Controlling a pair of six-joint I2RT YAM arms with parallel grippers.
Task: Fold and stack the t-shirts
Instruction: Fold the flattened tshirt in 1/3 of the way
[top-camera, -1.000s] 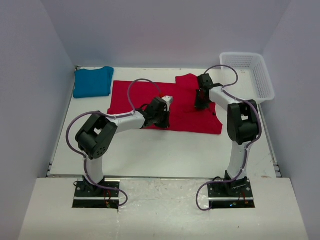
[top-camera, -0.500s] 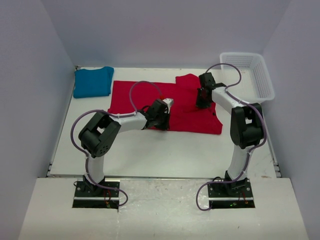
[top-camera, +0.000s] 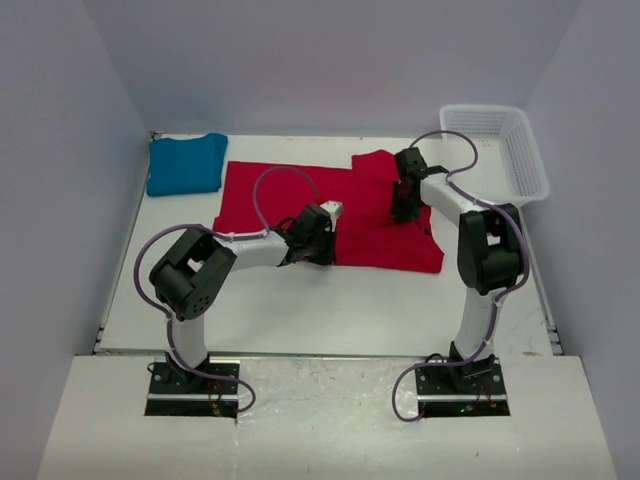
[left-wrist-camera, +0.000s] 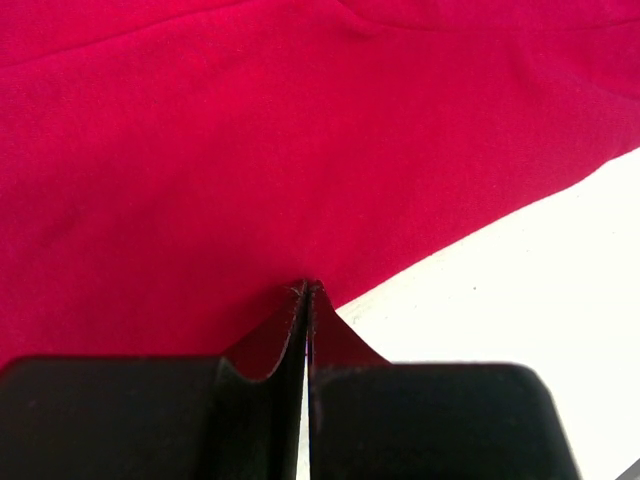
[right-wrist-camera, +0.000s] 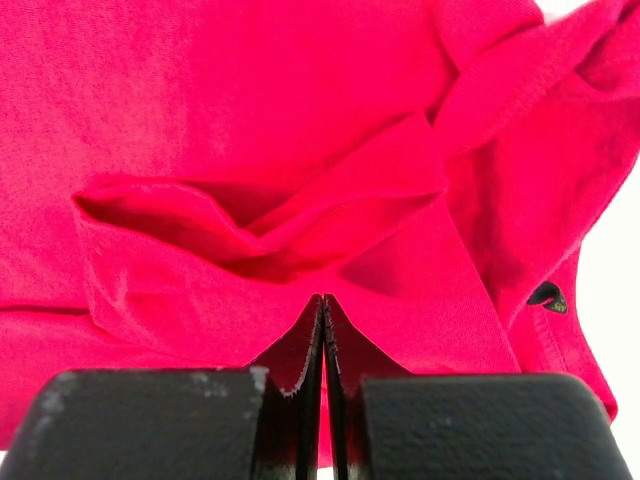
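Nearest, mid-frame, the left gripper (left-wrist-camera: 305, 292) pinches the near hem of the red t-shirt (top-camera: 375, 240), fingers pressed together; higher, right of centre, the right gripper (right-wrist-camera: 322, 300), likewise closed, nips its raised fold; the teal t-shirt (top-camera: 185, 165) lies folded upper left.

Teal t-shirt (top-camera: 185, 165) fills far-left corner, basket (top-camera: 528, 160) far-right; near table (top-camera: 330, 305) free.

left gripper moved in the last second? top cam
Yes, slightly. Against the fixed white mesh basket, the left gripper has shifted toward the near side and a little left, ending at the near hem of the red t-shirt.
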